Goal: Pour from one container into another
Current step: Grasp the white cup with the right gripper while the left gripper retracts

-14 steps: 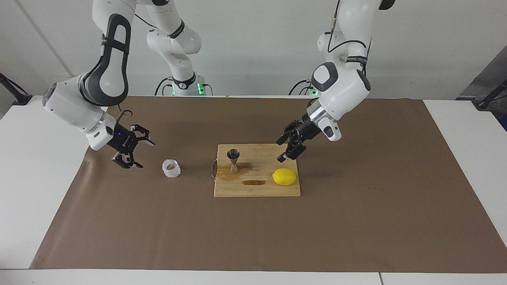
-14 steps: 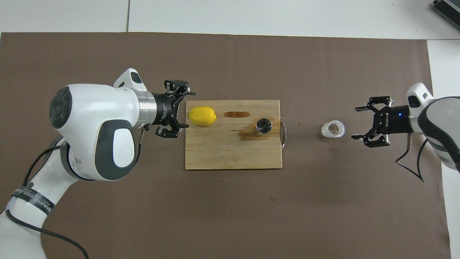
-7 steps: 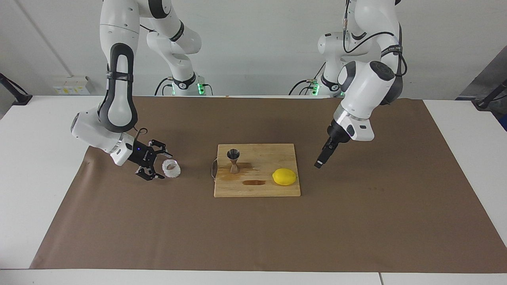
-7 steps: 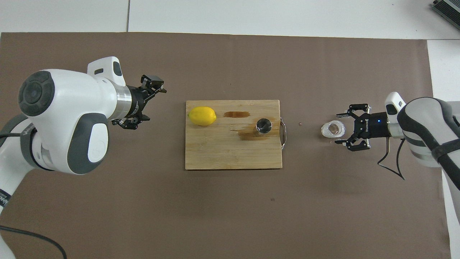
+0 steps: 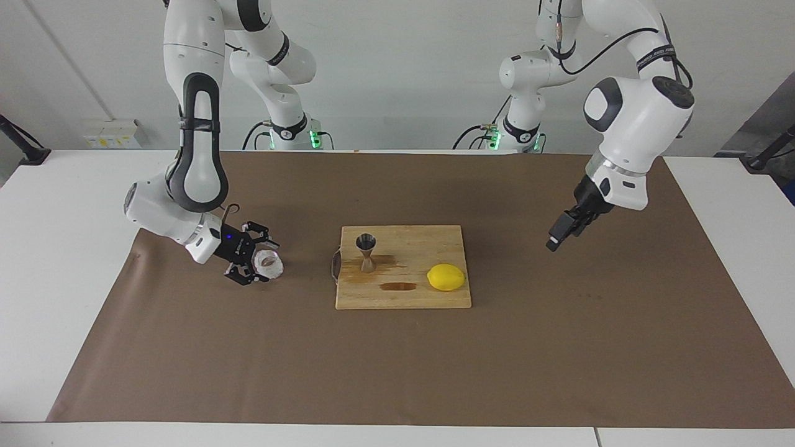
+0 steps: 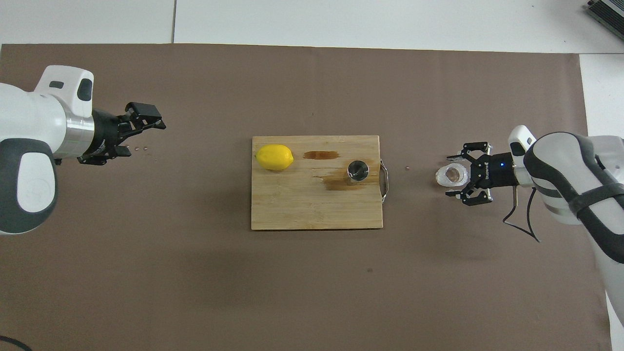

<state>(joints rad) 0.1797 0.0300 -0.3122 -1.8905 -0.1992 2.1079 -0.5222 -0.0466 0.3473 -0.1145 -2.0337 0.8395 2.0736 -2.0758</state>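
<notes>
The glass cup (image 5: 271,266) (image 6: 451,176), squat and bumpy-walled, stands on the brown paper toward the right arm's end of the table. My right gripper (image 5: 261,263) (image 6: 452,176) is low and open, one finger on each side of the cup, and I cannot tell if they touch it. The steel jigger (image 5: 366,251) (image 6: 358,170) stands upright on the wooden cutting board (image 5: 404,299) (image 6: 302,209), at the end nearest the cup. My left gripper (image 5: 554,239) (image 6: 142,130) hangs open and empty above the paper, well off the board toward the left arm's end.
A yellow lemon (image 5: 446,277) (image 6: 274,157) lies on the board at the end away from the jigger. Dark wet stains mark the board beside the jigger. A metal handle (image 6: 385,181) sticks out of the board toward the cup. Brown paper covers the table.
My right gripper has come down and slid toward the cup until its fingers straddle it. The left arm has pulled away from the lemon end of the board toward its own end of the table.
</notes>
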